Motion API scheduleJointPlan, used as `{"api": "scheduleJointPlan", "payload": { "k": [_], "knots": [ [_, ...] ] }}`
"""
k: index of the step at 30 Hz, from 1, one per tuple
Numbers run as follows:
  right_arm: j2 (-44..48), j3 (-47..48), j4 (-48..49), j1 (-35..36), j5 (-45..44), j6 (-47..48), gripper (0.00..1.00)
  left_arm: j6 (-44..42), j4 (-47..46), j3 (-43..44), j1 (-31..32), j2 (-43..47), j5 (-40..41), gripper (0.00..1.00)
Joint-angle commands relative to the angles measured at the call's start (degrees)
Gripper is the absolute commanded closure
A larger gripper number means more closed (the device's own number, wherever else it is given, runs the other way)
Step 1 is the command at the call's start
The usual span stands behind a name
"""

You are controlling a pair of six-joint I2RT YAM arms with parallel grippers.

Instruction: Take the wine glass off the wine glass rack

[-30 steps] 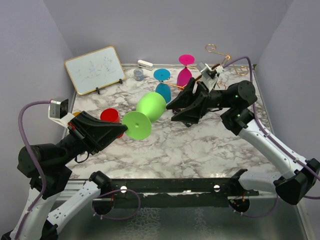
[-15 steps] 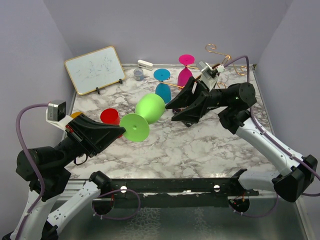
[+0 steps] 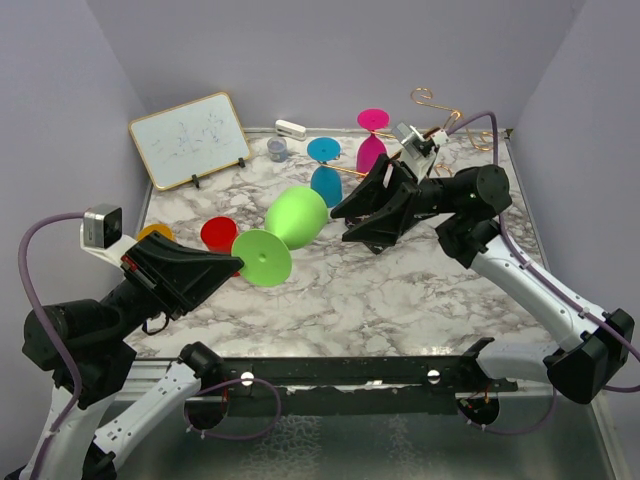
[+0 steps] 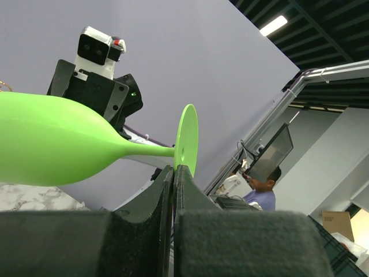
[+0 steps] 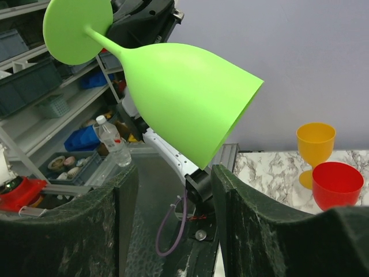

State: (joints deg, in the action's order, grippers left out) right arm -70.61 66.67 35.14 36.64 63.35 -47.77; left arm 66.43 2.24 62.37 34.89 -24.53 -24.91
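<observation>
The green wine glass [image 3: 296, 214] lies tilted in the air over the table's middle, bowl toward the right arm. My left gripper [image 3: 240, 264] is shut on the rim of its round foot [image 4: 187, 141], jaws nearly together [image 4: 174, 168]. My right gripper [image 3: 342, 224] is open and empty, just right of the bowl's mouth; the bowl [image 5: 184, 98] hangs above its fingers [image 5: 173, 173] without touching. The gold wire rack [image 3: 432, 101] stands at the back right, its base hidden by the right arm. A pink glass [image 3: 371, 141] and a blue glass [image 3: 325, 172] are at the rack.
A red cup [image 3: 219, 233] and an orange cup [image 3: 155, 232] stand at the left, also seen in the right wrist view [image 5: 337, 184]. A whiteboard [image 3: 188, 138] leans at the back left. A small grey cup [image 3: 277, 149] and a white object [image 3: 290, 128] sit at the back wall.
My left arm has drawn back to the left and nearer, carrying the green glass a little away from the right gripper. The right arm has barely moved.
</observation>
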Motion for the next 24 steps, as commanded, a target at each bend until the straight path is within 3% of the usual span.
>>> {"api": "scheduleJointPlan", "payload": {
  "k": [1, 16, 24],
  "knots": [
    [-0.2, -0.1, 0.1, 0.0, 0.1, 0.9, 0.47, -0.3, -0.1, 1.4, 0.2, 1.0, 1.3, 1.00],
    [-7.4, -1.2, 24.2, 0.1, 4.0, -15.8, 0.48, 0.7, -2.8, -0.3, 0.2, 0.6, 0.5, 1.00],
    [-14.9, 0.6, 47.5, 0.5, 4.3, -32.8, 0.48, 0.7, -3.0, -1.1, 0.2, 0.9, 0.6, 1.00]
  ]
}}
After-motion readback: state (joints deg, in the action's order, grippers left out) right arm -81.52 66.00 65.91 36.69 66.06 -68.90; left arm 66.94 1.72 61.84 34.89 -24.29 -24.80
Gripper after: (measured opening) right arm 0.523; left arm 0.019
